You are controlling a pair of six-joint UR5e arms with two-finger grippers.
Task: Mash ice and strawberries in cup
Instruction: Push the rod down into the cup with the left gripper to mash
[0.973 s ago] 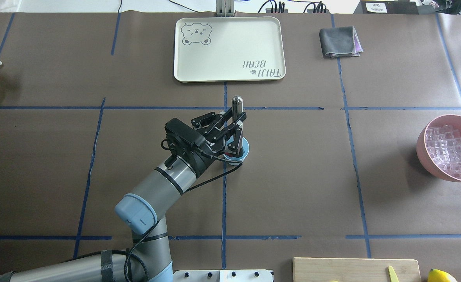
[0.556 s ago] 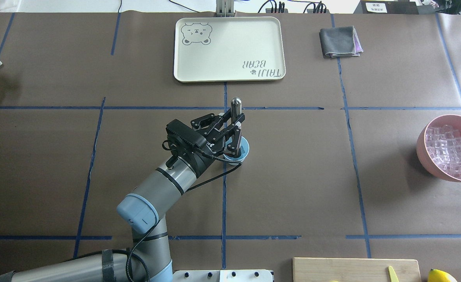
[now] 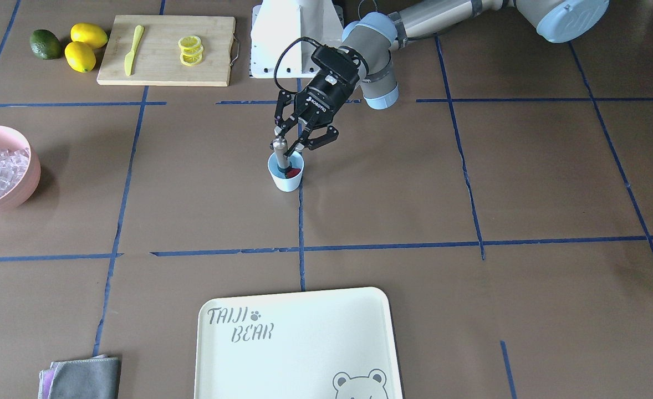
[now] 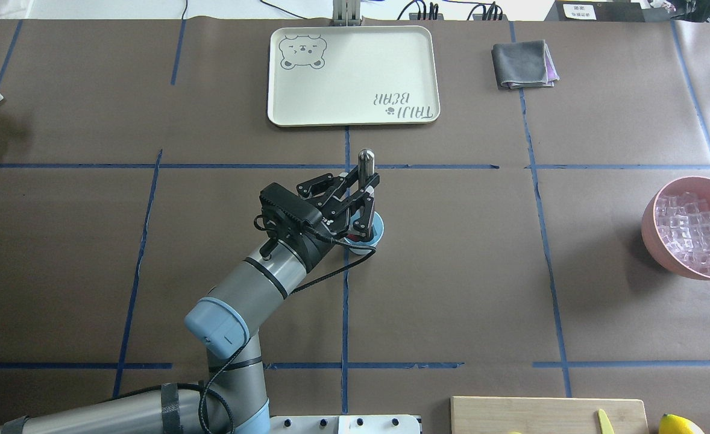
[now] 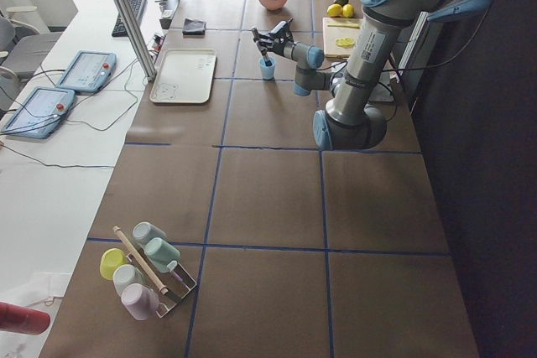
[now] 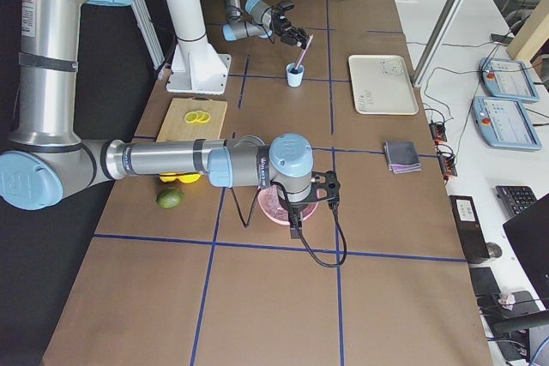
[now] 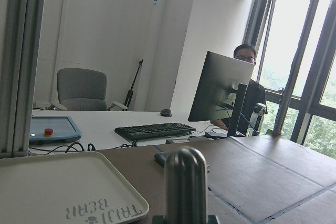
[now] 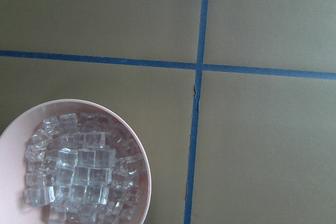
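The light-blue cup (image 3: pixel 286 178) (image 4: pixel 378 231) stands near the table's middle on a blue tape line. A red strawberry (image 3: pixel 293 173) shows inside it. My left gripper (image 3: pixel 285 145) (image 4: pixel 364 187) is shut on a grey metal muddler (image 3: pixel 281 155) (image 4: pixel 365 160) that stands upright with its lower end in the cup. Its rounded top shows at the bottom of the left wrist view (image 7: pixel 185 182). The ice (image 4: pixel 692 229) (image 8: pixel 79 171) lies heaped in a pink bowl (image 3: pixel 24 183) at the table's right end. My right gripper (image 6: pixel 296 216) hangs over that bowl; it is open.
A cream tray (image 4: pixel 352 75) lies beyond the cup, and a folded grey cloth (image 4: pixel 522 63) to its right. Near the robot's base is a cutting board (image 3: pixel 154 66) with lemon slices, a yellow knife, lemons (image 3: pixel 82 47) and an avocado. A rack of cups (image 5: pixel 147 270) stands at the far left end.
My left arm's elbow and wrist have shifted slightly to the right. The muddler stays in the cup, its top dipping a little and coming back.
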